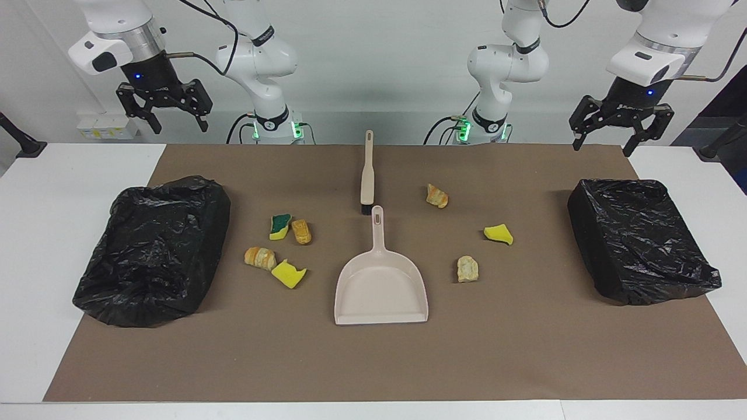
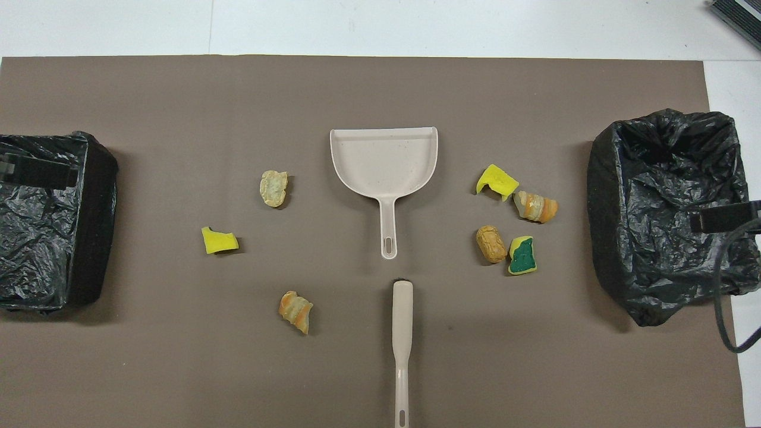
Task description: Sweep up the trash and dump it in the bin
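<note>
Several scraps of trash lie on the brown mat around a beige dustpan [image 1: 380,287] [image 2: 383,156]. Toward the right arm's end lie a green-faced sponge piece [image 1: 280,226] [image 2: 523,256], two bread chunks [image 1: 302,231] [image 1: 259,257] and a yellow sponge piece [image 1: 288,274]. Toward the left arm's end lie two bread chunks [image 1: 437,196] [image 1: 467,269] and a yellow sponge piece [image 1: 498,234] [image 2: 219,241]. A beige brush [image 1: 367,175] [image 2: 402,333] lies nearer the robots than the dustpan, in line with its handle. My right gripper [image 1: 180,125] and left gripper [image 1: 603,147] hang open and empty, high above the mat.
Two bins lined with black bags stand on the mat, one at the right arm's end [image 1: 192,192] [image 2: 612,178] and one at the left arm's end [image 1: 589,233] [image 2: 98,226]. White table [image 1: 58,204] borders the mat.
</note>
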`<act>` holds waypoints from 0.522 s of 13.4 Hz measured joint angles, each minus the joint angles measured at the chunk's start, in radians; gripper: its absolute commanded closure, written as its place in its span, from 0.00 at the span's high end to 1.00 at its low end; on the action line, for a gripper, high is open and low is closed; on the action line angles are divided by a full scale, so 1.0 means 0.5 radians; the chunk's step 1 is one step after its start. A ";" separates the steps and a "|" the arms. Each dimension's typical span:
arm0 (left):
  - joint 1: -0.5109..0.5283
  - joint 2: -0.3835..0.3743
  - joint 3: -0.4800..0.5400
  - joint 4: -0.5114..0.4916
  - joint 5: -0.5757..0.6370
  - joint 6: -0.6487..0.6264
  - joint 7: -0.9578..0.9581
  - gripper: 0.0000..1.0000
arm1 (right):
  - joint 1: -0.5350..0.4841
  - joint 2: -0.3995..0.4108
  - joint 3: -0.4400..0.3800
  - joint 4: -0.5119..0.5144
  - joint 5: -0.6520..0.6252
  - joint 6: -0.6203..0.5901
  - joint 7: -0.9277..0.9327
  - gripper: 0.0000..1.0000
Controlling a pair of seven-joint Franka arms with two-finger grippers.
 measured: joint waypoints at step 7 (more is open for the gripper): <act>0.000 0.000 -0.004 0.000 0.000 -0.012 0.000 1.00 | 0.000 -0.001 0.000 -0.001 0.000 0.000 0.000 1.00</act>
